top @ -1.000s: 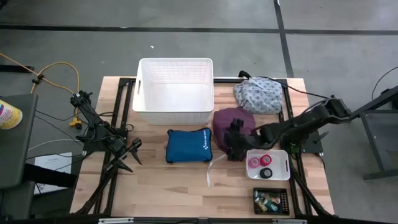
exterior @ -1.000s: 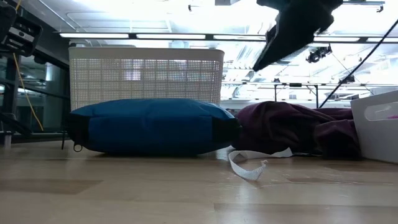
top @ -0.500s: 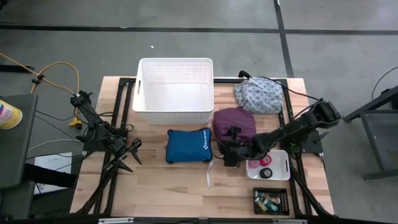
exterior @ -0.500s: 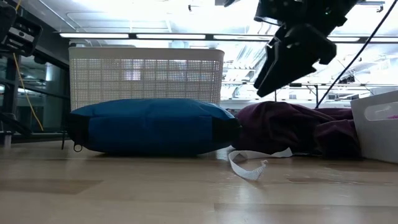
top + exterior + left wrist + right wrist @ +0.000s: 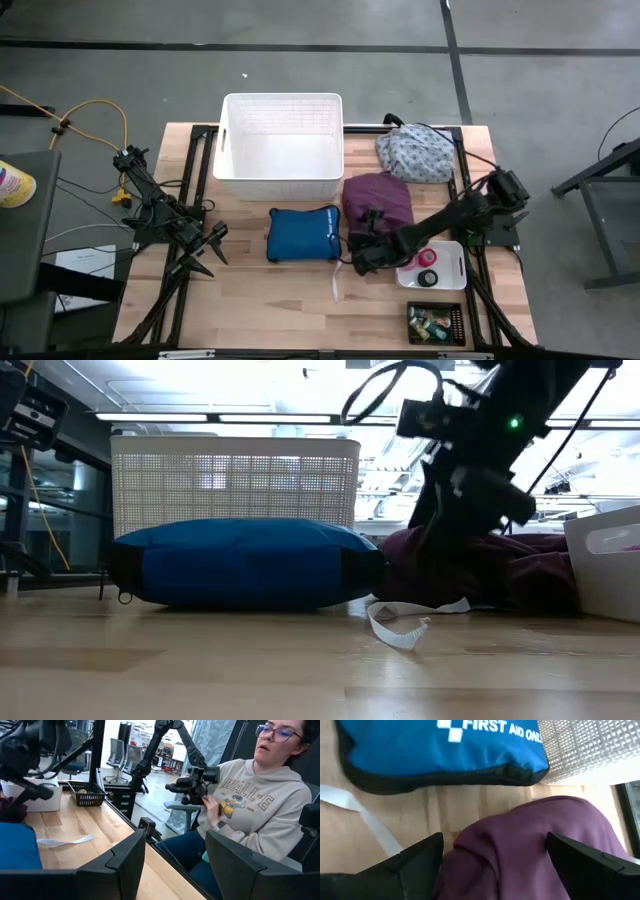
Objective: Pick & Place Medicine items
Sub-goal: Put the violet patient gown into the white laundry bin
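Right hand low over the purple cloth bundle, fingers spread wide, holding nothing.
The pink, red and black bandage rolls sit in the small white plastic tray at four o'clock on the wooden counter; light, squashy, best pinched across the sides. Left hand waits open at nine o'clock.

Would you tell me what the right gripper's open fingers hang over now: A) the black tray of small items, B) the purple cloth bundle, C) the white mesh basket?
B: the right wrist view shows the right gripper open above the purple cloth bundle, beside the blue first-aid pouch.
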Robot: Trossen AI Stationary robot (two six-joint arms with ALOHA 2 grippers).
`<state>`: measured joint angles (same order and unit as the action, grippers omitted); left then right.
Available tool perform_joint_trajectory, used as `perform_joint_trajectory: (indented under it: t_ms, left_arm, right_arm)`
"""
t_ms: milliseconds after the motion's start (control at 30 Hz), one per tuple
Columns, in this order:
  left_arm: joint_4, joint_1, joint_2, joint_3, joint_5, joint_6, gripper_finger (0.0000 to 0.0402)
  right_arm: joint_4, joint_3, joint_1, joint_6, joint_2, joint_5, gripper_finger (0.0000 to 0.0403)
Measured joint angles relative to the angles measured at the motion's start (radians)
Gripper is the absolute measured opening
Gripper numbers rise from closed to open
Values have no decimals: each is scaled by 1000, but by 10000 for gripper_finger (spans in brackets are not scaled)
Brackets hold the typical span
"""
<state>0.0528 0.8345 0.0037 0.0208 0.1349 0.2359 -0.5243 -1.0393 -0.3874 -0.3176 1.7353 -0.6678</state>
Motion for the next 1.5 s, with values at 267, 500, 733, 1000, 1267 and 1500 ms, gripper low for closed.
perform_joint_trajectory:
  t_ms: [267,500,733,1000,1267,1500]
  left_arm:
    - [0,0,0,0,0,0,202]
    - [0,0,0,0,0,0,202]
    - [0,0,0,0,0,0,202]
    - [0,0,0,0,0,0,202]
    - [0,0,0,0,0,0,202]
    - [0,0,0,0,0,0,202]
  right_arm:
    - [-64,0,0,-105,84,-67,342]
    - [-164,0,1,-240,135,-66,342]
    - [-184,0,4,-262,139,-41,331]
    - [-179,0,4,-266,138,-16,236]
    - [-172,0,4,-266,138,-12,131]
    - [-166,0,4,-266,138,-3,49]
